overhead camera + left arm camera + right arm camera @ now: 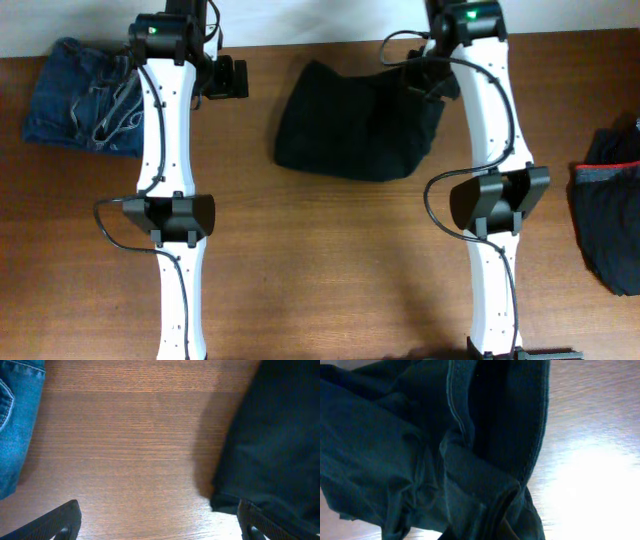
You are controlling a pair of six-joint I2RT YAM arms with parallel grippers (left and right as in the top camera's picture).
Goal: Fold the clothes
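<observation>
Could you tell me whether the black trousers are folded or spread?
Bunched, neither spread nor neatly folded: the black trousers form a compact heap, no legs laid out.

I have both arms stretched from the near edge to the far side. My left arm [165, 140] turns its wrist rightward, the left gripper [230, 78] spread wide. My right arm [490, 120] ends in the right gripper [428, 72], pinched tight on the black trousers [350, 125].
</observation>
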